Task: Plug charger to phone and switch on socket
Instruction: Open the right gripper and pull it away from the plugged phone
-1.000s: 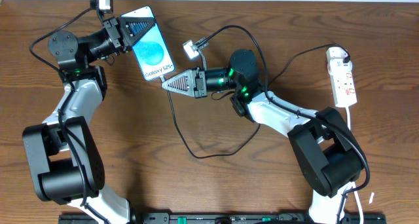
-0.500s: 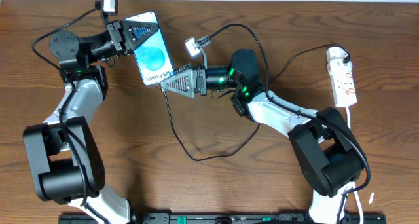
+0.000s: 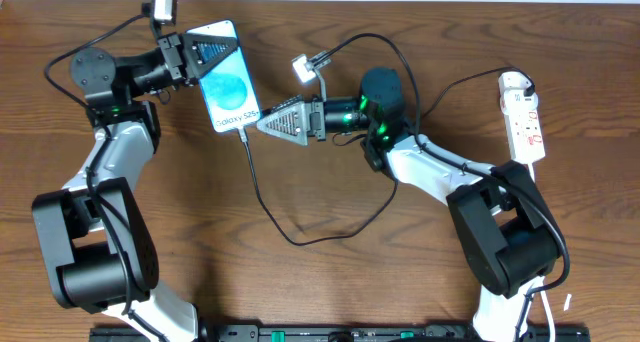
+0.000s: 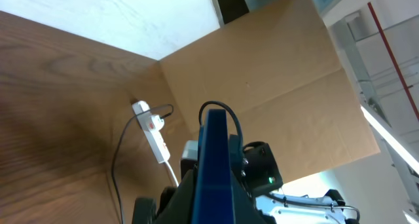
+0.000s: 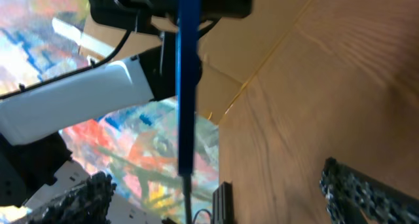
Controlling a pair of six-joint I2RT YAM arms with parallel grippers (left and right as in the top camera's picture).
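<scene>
My left gripper [image 3: 205,54] is shut on the top end of the phone [image 3: 228,74], whose blue "Galaxy" screen faces up and is tilted. The charger [image 3: 262,204], a thin black cable, meets the phone's lower edge with its plug tip [image 3: 243,131] and loops across the table toward the socket [image 3: 525,117] at the far right. My right gripper [image 3: 264,124] stands open just right of that plug, touching nothing. In the right wrist view the phone [image 5: 188,80] appears edge-on with the plug [image 5: 186,185] at its end, between my spread fingers [image 5: 366,191]. The left wrist view shows the phone [image 4: 215,165] edge-on and the socket [image 4: 152,129].
A white cord [image 3: 535,187] runs from the socket toward the table's front right. The slack of the black cable lies in a loop on the brown wooden table [image 3: 330,282] between the two arms. A cardboard wall [image 4: 275,86] stands at the right side of the table.
My right gripper has opened and let go of the charger's plug, which now stays at the phone's lower edge. The right arm has pulled back slightly to the right; the phone shifted a little left.
</scene>
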